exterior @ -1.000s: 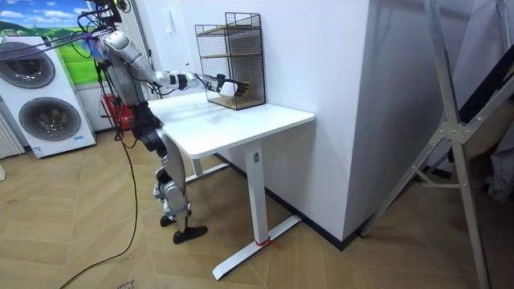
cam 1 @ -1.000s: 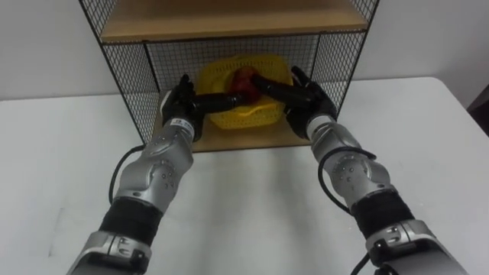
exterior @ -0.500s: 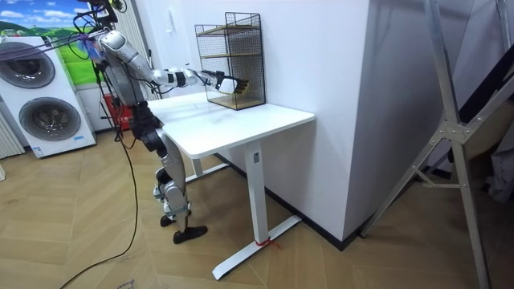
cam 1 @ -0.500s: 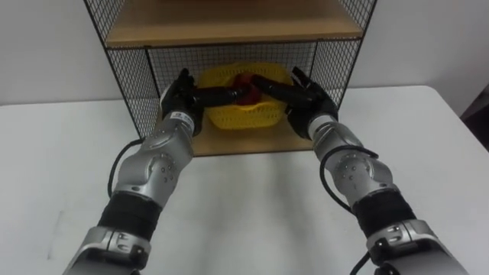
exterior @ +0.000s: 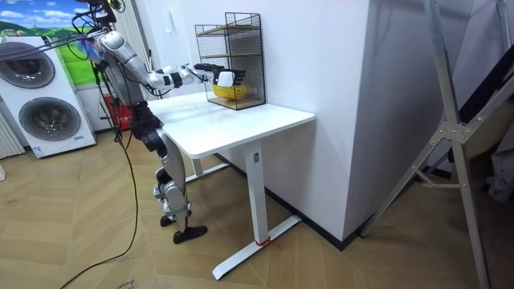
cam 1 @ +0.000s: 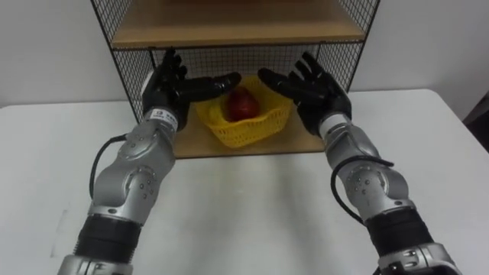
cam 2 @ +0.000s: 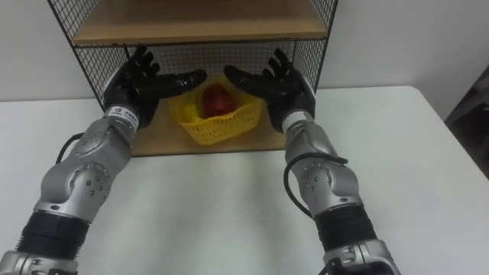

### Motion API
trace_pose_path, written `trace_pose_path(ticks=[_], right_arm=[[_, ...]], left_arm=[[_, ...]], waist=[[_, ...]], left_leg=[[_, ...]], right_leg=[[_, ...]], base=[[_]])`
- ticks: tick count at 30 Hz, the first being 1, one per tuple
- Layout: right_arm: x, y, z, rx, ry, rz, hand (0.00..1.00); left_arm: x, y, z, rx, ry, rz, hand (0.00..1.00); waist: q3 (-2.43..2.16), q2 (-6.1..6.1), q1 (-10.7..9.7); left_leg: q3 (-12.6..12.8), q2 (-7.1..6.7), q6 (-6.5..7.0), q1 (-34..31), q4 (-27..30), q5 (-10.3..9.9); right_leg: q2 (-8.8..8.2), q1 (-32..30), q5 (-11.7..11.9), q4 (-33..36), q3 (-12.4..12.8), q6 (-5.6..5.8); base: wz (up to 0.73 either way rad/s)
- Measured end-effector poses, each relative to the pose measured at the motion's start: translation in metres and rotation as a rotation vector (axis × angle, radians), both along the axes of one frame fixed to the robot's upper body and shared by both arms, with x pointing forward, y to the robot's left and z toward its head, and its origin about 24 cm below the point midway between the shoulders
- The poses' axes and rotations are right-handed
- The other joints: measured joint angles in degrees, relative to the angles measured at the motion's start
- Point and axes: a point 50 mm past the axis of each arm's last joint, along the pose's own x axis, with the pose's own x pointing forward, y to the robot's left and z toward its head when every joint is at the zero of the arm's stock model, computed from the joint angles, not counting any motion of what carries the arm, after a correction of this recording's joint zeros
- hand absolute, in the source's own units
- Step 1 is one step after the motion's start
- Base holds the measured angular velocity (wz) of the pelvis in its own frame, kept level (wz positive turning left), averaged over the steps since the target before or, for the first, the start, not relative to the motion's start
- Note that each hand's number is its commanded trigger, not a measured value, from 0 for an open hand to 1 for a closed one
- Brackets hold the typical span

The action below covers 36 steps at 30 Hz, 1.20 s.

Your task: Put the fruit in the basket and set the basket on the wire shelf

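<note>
**Hands off, basket stands in the shelf**

Left eye view: since the earlier frame both hands have come back off the yellow basket [cam 1: 246,128]. The left hand [cam 1: 170,82] and the right hand [cam 1: 312,88] are spread wide and hold nothing. The basket sits on the lower board of the wire shelf [cam 1: 229,24], with a red fruit [cam 1: 242,104] inside.

Room view: the robot stands at the white table [exterior: 241,120], arms stretched to the shelf.

Right eye view: the straight fingers stay clear of the rim. The basket looks like light, slightly flexible plastic mesh; I judge it best held at two opposite rims, since the fruit may roll.
</note>
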Motion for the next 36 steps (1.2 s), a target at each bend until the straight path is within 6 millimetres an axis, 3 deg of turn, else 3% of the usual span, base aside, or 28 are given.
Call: trace_pose_path(ticks=[8,12,24,36], right_arm=[[-0.006,-0.007,0.001,-0.013,-0.025,-0.015,0.0],[-0.018,-0.01,-0.006,-0.021,-0.025,-0.006,0.0],[-0.053,-0.027,-0.019,-0.124,-0.033,-0.012,0.0],[-0.084,-0.055,-0.016,-0.194,-0.078,-0.049,0.0]], left_arm=[[-0.014,0.009,-0.009,0.014,0.006,0.016,0.0],[-0.022,0.015,-0.018,0.026,0.031,0.027,0.0],[-0.045,0.029,-0.02,0.007,-0.009,0.023,0.0],[-0.081,0.052,-0.035,0.097,0.007,0.027,0.0]], waist=[[0.01,0.0,-0.1],[0.03,-0.03,-0.1],[0.07,-0.1,0.2],[-0.04,-0.14,0.0]], left_leg=[[0.0,0.01,-0.02,0.3,-0.1,0.0],[0.1,0.0,-0.03,0.3,-0.1,0.0],[0.0,0.04,-0.04,0.0,-0.5,0.0],[-0.3,0.01,-0.12,-0.2,-0.7,0.1]], right_leg=[[0.03,0.3,-0.1,0.0,0.1,0.03],[0.02,0.3,-0.3,-0.1,0.0,0.11],[0.11,0.2,-0.4,-0.8,-0.1,0.69],[0.09,0.0,-0.6,-0.8,-0.1,0.73]], base=[[0.0],[0.0],[0.0],[0.01]])
